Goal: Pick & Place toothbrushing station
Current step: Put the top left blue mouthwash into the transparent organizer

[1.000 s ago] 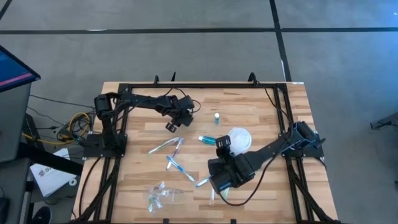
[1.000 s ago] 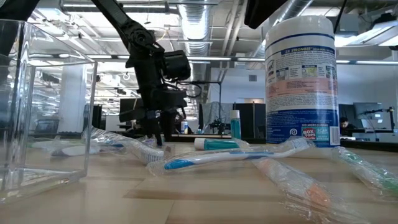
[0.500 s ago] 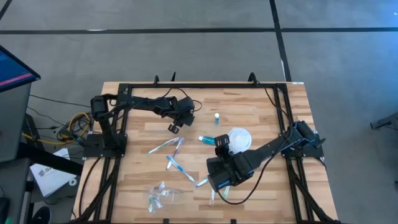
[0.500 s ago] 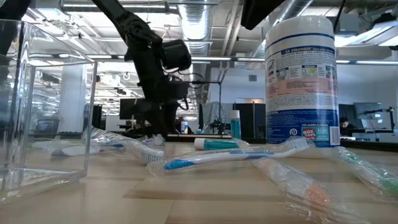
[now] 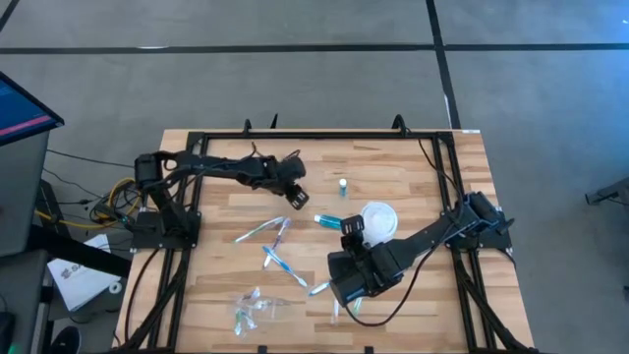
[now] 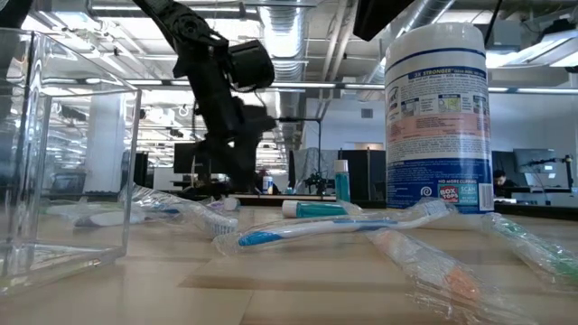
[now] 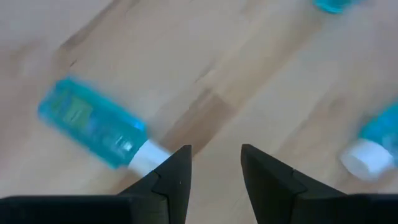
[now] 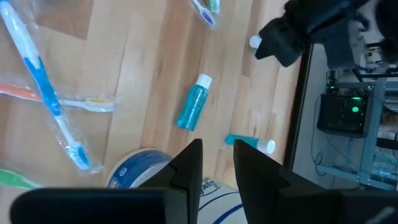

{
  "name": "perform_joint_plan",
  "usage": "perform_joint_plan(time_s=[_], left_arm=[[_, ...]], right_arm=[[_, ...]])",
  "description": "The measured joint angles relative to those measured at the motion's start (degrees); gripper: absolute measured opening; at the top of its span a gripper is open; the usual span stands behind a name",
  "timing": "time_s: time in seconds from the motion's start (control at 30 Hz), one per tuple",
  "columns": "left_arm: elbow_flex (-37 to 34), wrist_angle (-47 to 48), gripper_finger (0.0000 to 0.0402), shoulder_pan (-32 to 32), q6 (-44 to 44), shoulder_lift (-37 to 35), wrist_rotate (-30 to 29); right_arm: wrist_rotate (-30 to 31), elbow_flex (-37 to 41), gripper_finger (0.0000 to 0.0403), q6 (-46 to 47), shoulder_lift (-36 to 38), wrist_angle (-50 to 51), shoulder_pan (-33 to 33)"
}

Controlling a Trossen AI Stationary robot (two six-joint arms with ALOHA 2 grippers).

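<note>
- On the table (image 5: 413, 167), the left gripper (image 7: 214, 165) hovers over bare wood, fingers a bit apart, holding nothing; one bottle (image 7: 93, 132) lies just beside it.
- Right gripper (image 8: 216, 155) sits near the wipes tub (image 6: 436, 117), fingers slightly apart, empty.
- Three bottles, toothbrushes (image 5: 278, 263) scattered, clear plastic box at the front edge.

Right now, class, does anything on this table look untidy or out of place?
Yes. The toothbrushes lie scattered at odd angles across the table, not lined up. One blue bottle stands upright, while another blue bottle lies on its side beside the wipes canister.
</note>
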State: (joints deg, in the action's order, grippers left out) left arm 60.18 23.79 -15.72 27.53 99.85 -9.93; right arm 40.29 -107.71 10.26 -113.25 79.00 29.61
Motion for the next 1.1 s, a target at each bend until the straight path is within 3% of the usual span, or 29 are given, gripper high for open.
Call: perform_joint_plan(time_s=[0.1, 0.3, 1.1], left_arm=[[-2.2, -0.1, 0.0133, 0.89, 8.02, 0.07, -5.38], [-4.48, -0.68, 0.0133, 0.84, 15.57, 0.09, -9.31], [-4.71, -3.66, 0.0134, 0.9, 21.47, 2.94, -11.29]], right_arm=[[-0.02, -0.01, 0.0082, 0.29, 0.0, -0.09, 0.74], [-0.02, -0.01, 0.0082, 0.29, 0.0, -0.2, 1.69], [0.01, 0.01, 0.0082, 1.77, 0.0, -0.02, 1.88]])
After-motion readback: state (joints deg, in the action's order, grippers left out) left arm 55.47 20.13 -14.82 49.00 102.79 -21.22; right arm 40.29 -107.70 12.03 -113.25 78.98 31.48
